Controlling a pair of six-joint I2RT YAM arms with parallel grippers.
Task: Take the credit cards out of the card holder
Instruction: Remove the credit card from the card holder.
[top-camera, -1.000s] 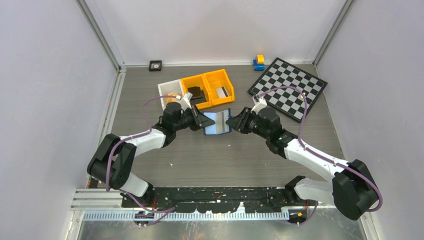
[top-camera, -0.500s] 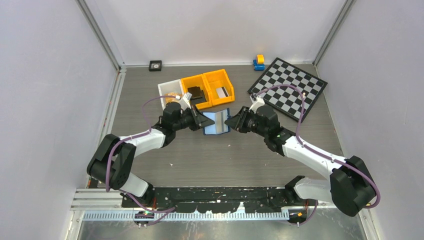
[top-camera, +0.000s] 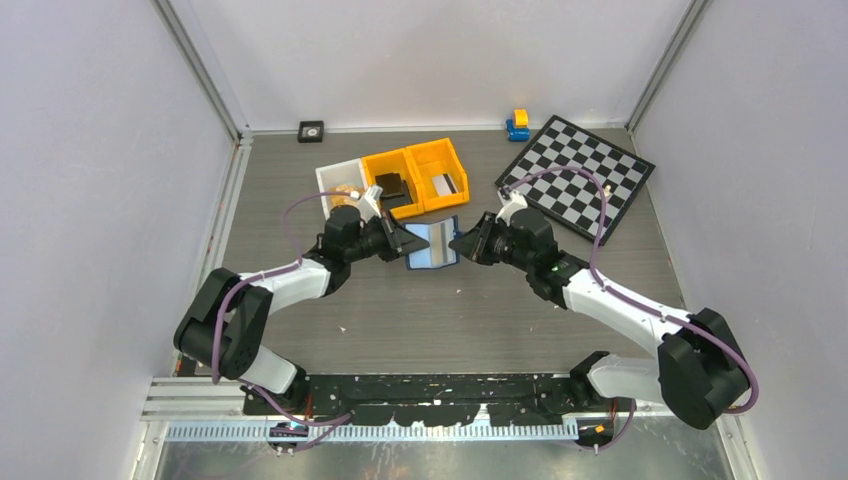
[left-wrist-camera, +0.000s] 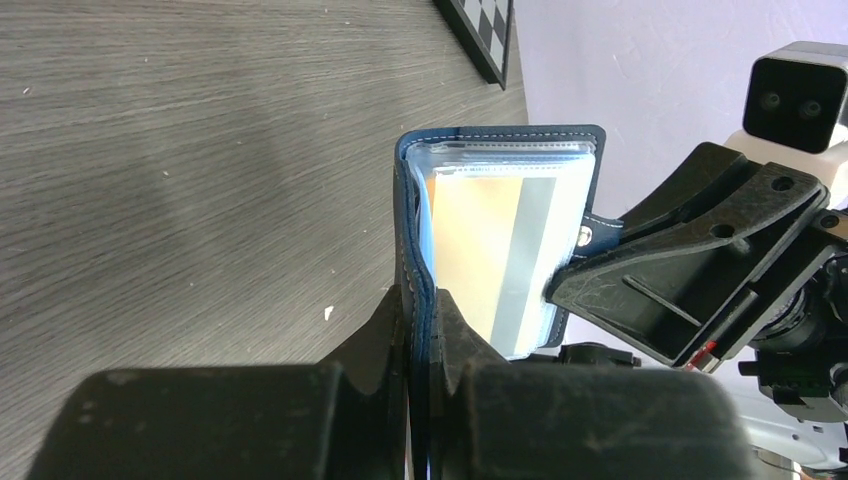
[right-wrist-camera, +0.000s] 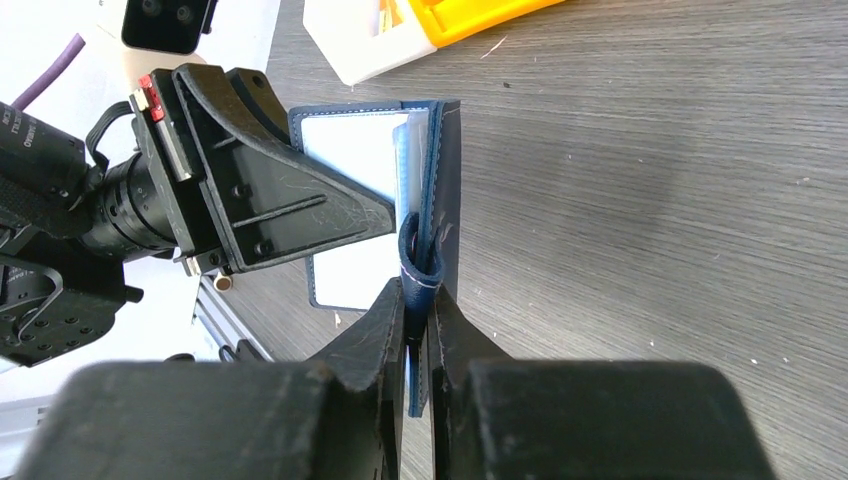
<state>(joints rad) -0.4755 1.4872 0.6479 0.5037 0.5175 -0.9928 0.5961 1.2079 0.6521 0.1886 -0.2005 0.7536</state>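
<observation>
Right arm has edged slightly toward the left side of the desk (top-camera: 400, 310) since the earlier frames, bringing the right gripper (top-camera: 464, 243) closer to the left gripper (top-camera: 404, 243); the left arm and the held item show no noticeable shift. The card holder (top-camera: 435, 245) is held open between the two grippers over the middle of the desk, somewhat toward the far edge, just on the near side of the orange bins (top-camera: 415, 178). Left wrist view: the left gripper is pinched narrow on the edge of one navy cover, with no gap showing beyond the thickness of the cover. Right wrist view: the right gripper is likewise pinched narrow on the opposite navy cover, at the curled snap tab. A tan credit card (left-wrist-camera: 480, 250) with a grey stripe sits inside a clear sleeve of the holder, its face turned toward the left wrist camera; a white card sits in the opposite sleeve. A white bin (top-camera: 338, 180) adjoins the orange bins on their left, and a chessboard (top-camera: 580, 180) lies toward the far right corner, well apart from the holder.
</observation>
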